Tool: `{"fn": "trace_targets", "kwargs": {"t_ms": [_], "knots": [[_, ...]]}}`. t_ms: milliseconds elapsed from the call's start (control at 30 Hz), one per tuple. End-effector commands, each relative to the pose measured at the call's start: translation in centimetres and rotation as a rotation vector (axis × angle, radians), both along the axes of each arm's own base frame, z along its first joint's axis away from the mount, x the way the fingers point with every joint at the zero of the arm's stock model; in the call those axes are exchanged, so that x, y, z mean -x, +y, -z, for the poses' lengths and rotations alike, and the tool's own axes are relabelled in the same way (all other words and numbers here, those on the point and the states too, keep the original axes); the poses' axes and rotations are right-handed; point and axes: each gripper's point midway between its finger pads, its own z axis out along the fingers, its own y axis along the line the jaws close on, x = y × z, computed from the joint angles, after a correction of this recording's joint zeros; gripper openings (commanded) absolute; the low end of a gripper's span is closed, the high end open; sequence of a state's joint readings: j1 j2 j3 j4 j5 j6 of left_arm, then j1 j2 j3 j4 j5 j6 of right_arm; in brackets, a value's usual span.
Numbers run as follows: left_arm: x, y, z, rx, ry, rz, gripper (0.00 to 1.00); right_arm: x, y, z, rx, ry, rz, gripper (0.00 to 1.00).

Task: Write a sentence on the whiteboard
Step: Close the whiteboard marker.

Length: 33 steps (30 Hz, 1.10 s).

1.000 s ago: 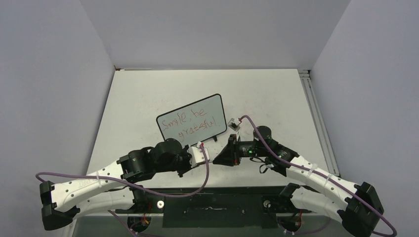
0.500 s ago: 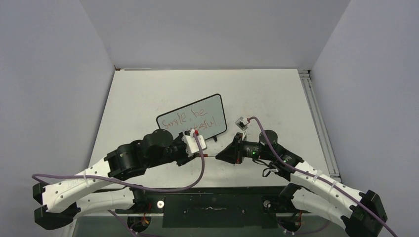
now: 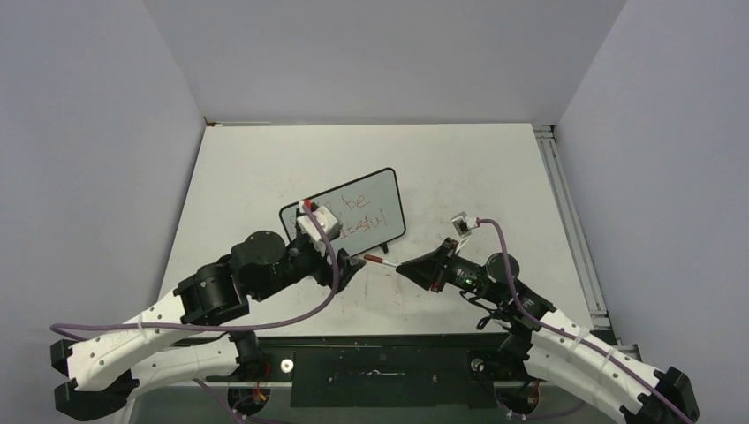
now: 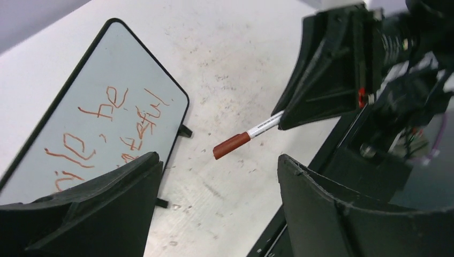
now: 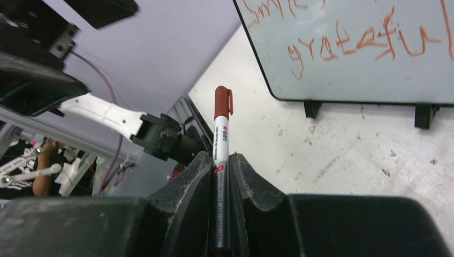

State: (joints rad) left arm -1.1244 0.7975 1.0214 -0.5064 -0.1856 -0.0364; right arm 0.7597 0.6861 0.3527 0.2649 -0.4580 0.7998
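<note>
The whiteboard (image 3: 380,190) stands near the table's middle on two small black feet. The red sentence (image 3: 360,210) is written on it in two lines; my left wrist covers its left part in the top view. It also shows as "grateful" on the sentence (image 5: 364,43) across the whiteboard (image 5: 348,75). My right gripper (image 3: 404,268) is shut on a white marker (image 3: 382,261) whose red cap points left. My left gripper (image 3: 351,268) is open just left of the cap, apart from it. The marker (image 4: 251,133) hangs beyond my left gripper (image 4: 218,160), and the whiteboard (image 4: 107,80) lies at the left.
A metal rail (image 3: 565,212) runs along the table's right edge. Grey walls close in the left, back and right sides. A black base plate (image 3: 380,375) lies at the near edge between the arm bases. Purple cables trail from both wrists.
My left gripper has opened and let go of the marker's capped end, then moved up. The right gripper has shifted only a little with the marker.
</note>
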Motion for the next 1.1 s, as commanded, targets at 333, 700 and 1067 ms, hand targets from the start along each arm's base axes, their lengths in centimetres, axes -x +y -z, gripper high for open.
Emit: {"fn": "trace_targets", "kwargs": {"t_ms": [333, 700, 1067], "knots": [[-3.6, 0.3, -8.0, 0.968, 0.355, -0.186, 0.80, -0.4, -0.3, -12.3, -0.337, -0.289, 0.039, 0.05], [-4.2, -1.2, -7.4, 0.998, 0.452, -0.143, 0.80, 0.5, 0.1, -13.9, -0.389, -0.341, -0.006, 0.05], [-3.6, -3.0, -7.0, 1.018, 0.544, -0.060, 0.63, 0.1, 0.2, -14.2, -0.417, -0.356, 0.007, 0.05]]}}
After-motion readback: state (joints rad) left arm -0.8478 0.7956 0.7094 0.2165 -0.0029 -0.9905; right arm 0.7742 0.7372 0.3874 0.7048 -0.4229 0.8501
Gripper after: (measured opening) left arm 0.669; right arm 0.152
